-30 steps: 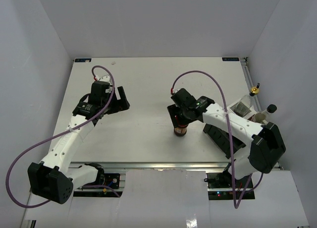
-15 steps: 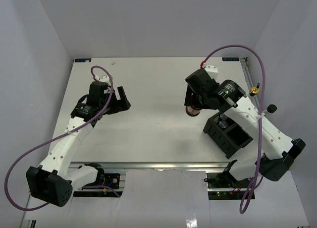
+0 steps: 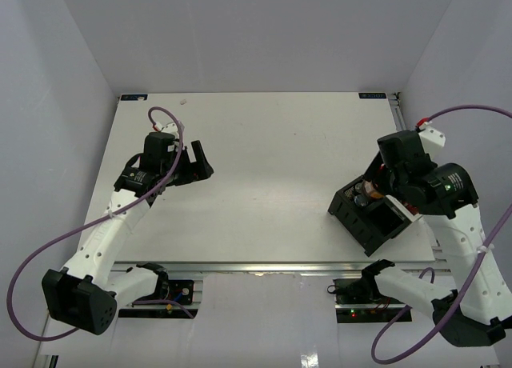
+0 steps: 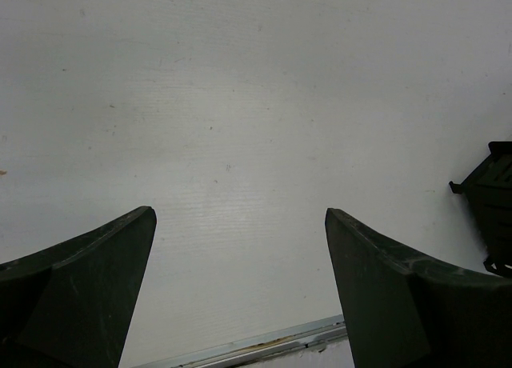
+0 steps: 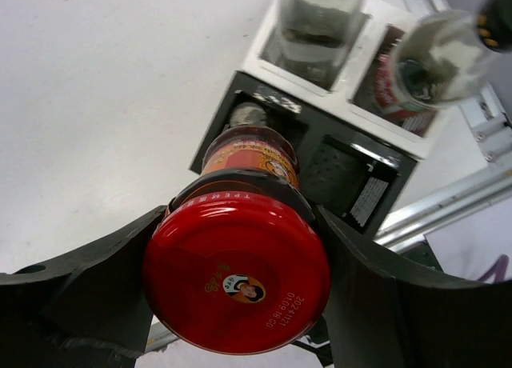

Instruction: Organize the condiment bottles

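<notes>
Your right pincer (image 5: 240, 216) is closed partway on the red-capped jar (image 5: 237, 276), with one finger pressed to each side just under the cap. It holds the jar off the bench (image 3: 264, 152), above the black box (image 5: 336, 172) near the bench's right edge. It hangs over the occupied compartment, beside the empty one. Behind that box, two clear bottles (image 5: 316, 16) stand in a white holder (image 5: 320, 96), too blurred to name. Your left pincer (image 4: 240, 224) is spread wide with nothing between its fingers, over bare bench, well apart from the box.
</notes>
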Robot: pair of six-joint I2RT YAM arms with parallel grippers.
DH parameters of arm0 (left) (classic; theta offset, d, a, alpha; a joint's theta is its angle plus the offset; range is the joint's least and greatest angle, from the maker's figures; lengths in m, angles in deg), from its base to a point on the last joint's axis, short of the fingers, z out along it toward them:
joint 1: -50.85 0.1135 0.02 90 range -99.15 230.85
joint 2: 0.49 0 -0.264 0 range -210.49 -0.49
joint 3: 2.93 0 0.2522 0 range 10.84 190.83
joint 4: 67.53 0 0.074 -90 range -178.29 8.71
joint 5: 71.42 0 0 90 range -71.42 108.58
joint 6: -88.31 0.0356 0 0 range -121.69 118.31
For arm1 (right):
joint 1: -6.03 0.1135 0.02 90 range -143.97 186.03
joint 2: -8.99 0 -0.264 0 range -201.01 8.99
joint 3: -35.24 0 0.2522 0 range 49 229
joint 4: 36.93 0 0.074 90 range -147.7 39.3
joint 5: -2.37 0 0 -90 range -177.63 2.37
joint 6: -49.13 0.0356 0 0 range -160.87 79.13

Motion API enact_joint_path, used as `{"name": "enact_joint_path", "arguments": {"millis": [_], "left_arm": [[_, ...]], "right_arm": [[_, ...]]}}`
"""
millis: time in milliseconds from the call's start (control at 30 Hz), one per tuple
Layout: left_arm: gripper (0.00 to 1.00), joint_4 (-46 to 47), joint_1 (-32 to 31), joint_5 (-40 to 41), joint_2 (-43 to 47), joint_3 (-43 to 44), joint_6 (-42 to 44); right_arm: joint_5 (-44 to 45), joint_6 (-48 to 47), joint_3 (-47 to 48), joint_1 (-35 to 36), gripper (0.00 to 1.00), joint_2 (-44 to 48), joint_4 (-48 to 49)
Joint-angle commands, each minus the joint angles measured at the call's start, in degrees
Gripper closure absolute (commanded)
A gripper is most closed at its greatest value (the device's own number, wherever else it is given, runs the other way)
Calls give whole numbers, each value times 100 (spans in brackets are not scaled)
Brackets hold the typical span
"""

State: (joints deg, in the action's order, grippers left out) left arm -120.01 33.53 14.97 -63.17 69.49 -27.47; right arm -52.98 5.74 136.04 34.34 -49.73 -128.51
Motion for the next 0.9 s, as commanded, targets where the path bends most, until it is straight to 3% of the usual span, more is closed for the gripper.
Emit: {"name": "enact_joint_path", "arguments": {"millis": [0,300,867], "left_arm": [[2,72,36,-212,149,17,-40],[2,67,36,-272,98,-82,55],[2,90,36,-387,16,-123,41]], "right_arm": [[249,-190,-275,-453,92,391,293],[430,-57,-1099,-739,92,914,311],[410,257,-1822,-742,92,1369,311]]}}
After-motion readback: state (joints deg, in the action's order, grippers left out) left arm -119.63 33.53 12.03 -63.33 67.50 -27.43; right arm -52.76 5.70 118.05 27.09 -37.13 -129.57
